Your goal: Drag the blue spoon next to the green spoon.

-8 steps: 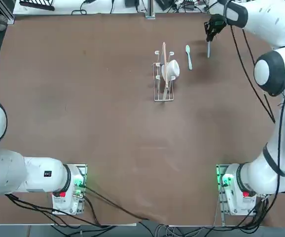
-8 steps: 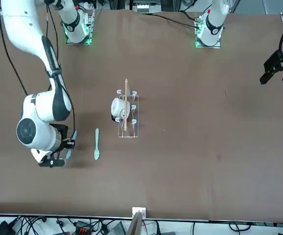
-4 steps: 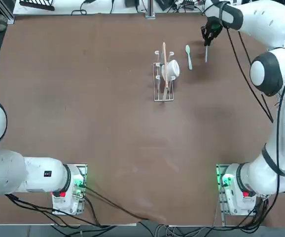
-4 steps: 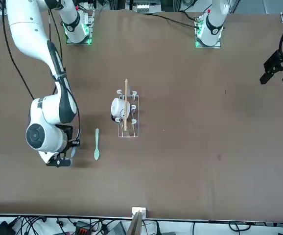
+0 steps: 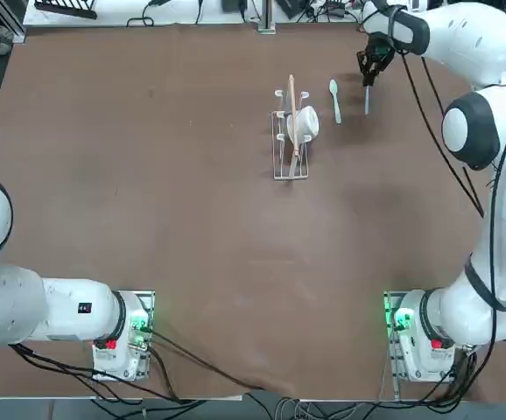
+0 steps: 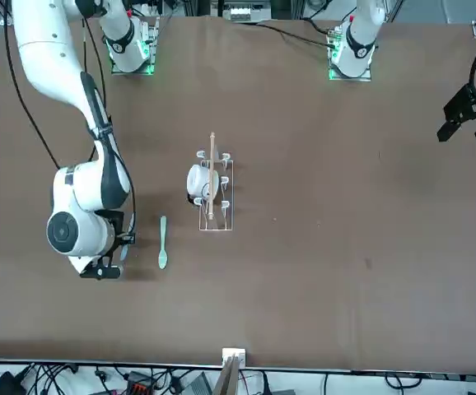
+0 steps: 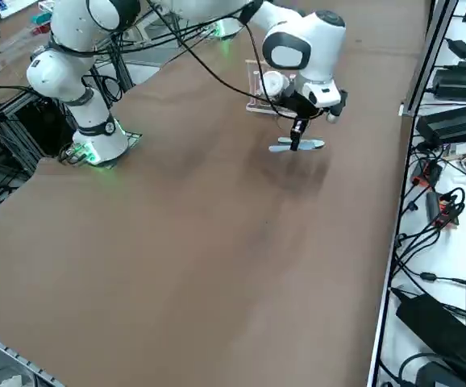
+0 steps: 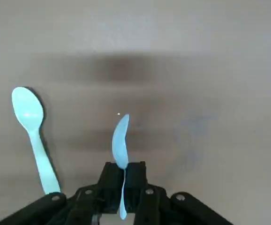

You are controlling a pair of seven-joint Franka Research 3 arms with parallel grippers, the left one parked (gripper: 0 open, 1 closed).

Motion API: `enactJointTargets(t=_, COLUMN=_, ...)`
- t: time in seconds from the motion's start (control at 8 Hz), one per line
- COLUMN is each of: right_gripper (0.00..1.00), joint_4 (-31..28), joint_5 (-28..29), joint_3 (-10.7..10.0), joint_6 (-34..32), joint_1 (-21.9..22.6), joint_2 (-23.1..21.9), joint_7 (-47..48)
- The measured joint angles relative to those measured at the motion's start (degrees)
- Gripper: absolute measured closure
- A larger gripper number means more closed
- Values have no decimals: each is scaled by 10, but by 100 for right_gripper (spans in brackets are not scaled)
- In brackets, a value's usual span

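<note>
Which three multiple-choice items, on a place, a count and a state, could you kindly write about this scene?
1. Where is the green spoon? A) Inside the rack B) Between the rack and the right gripper C) Beside the left base
2. How many spoons show? A) One B) Two C) Four
3. The right gripper is: A) closed on the blue spoon B) wide open C) closed on a cup

1 B: the top view shows the green spoon between rack and right gripper.
2 B: the wrist view shows two.
3 A: its fingers pinch the blue spoon.

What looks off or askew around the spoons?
Only the blue spoon: gripped in the right claw, it's turned on edge, while the green spoon lies flat. Nothing looks spilled or damaged.
</note>
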Motion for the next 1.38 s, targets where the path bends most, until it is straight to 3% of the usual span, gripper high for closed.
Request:
enactJointTargets(t=0.62, right_gripper=93, joint_4=19, joint_5=0, joint_3=0, joint_6=19, joint_1=0, joint_2=37, joint_7=0)
enactJointTargets(t=1.38, right_gripper=94, joint_4=20, joint_5=0, joint_3=0, joint_6=30, joint_1=9, joint_2=51, joint_7=11)
